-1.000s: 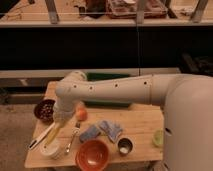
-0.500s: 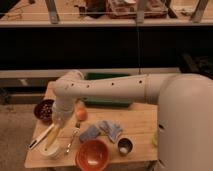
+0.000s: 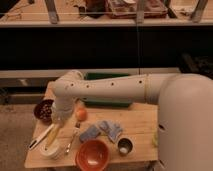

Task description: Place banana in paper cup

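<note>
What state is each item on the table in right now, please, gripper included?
gripper: low over the table's left side, just above the paper cup
banana: tilted, lower end in the paper cup
paper cup: upright, banana poking out
orange bowl: upright, open
steel cup: upright
dark bowl: upright, partly hidden by the arm
orange fruit: resting on the table
spoon: lying flat

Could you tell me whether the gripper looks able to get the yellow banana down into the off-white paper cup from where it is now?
Probably yes. The gripper hangs directly over the short, wide off-white paper cup, the small yellow banana already reaches down into the cup's open mouth, and nothing stands between them.
</note>
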### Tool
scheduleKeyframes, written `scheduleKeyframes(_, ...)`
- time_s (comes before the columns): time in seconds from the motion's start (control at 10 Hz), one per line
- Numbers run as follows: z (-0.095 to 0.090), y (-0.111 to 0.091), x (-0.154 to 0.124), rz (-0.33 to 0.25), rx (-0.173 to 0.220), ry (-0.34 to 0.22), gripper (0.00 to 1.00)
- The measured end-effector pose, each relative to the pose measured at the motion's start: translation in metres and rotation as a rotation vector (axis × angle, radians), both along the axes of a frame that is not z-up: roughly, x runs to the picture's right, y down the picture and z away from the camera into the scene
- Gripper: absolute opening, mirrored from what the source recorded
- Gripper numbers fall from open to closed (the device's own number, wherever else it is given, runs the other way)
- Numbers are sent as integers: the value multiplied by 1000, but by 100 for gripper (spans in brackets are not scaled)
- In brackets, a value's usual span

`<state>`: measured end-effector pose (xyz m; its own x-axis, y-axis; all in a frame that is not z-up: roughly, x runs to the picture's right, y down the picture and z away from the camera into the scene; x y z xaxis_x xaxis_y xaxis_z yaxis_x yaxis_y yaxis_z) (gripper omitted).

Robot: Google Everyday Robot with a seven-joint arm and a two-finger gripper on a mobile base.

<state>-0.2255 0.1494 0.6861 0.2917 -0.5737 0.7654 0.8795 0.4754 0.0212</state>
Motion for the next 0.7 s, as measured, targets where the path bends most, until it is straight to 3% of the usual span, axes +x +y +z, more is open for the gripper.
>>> scheduleKeyframes(0.2,0,-3,1,23,12,6,80)
scheduleKeyframes(0.7,0,-10,8,106,34,23,80)
